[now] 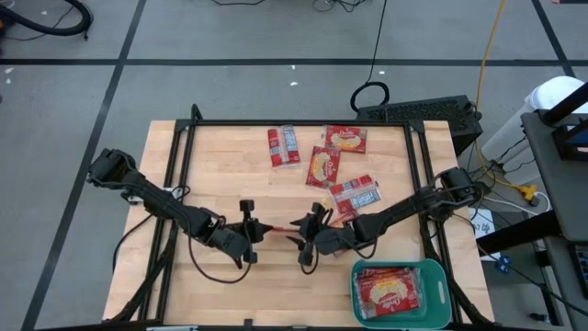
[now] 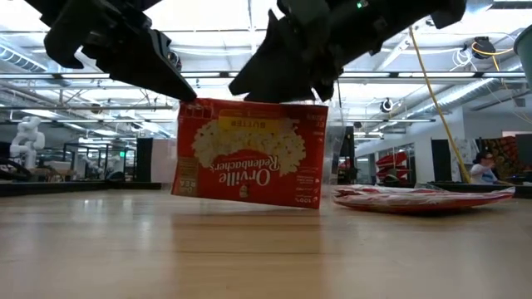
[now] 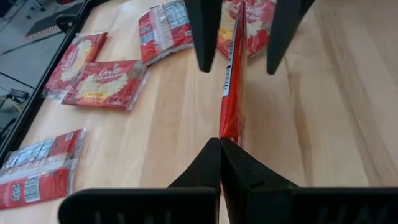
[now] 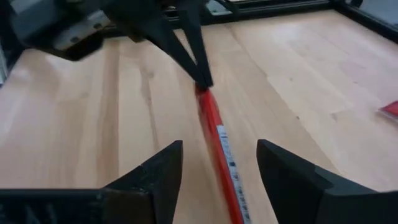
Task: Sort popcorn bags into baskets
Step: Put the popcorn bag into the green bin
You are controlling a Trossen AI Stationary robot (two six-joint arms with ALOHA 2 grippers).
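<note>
One red popcorn bag [image 2: 249, 154] with a popcorn picture hangs upright, edge-on in the high view [image 1: 277, 225], at the table's middle. My left gripper [image 3: 221, 142] is shut on its left end. My right gripper [image 4: 219, 146] is open at the bag's right end, one finger on each side of the bag [image 4: 217, 134], without touching it. Several other red bags [image 1: 322, 165] lie flat toward the far edge. The teal basket [image 1: 439, 276] sits at the near right corner with red bags inside. My left gripper pinches the bag's upper left corner [image 2: 184, 101] between its two shut fingers. The fingers slant down from the table's left [image 1: 255, 227]. The bag hangs upright below them, standing on edge, with its lower edge [image 2: 249, 202] near the tabletop; whether it touches I cannot tell.
Flat bags lie at the far middle [image 1: 283, 145], [image 1: 345, 138] and right of centre [image 1: 355, 193]. A black frame [image 1: 303, 122] rings the table. Bare wood lies on the near left [image 1: 211, 285]. A person sits far off in the room [image 2: 485, 169].
</note>
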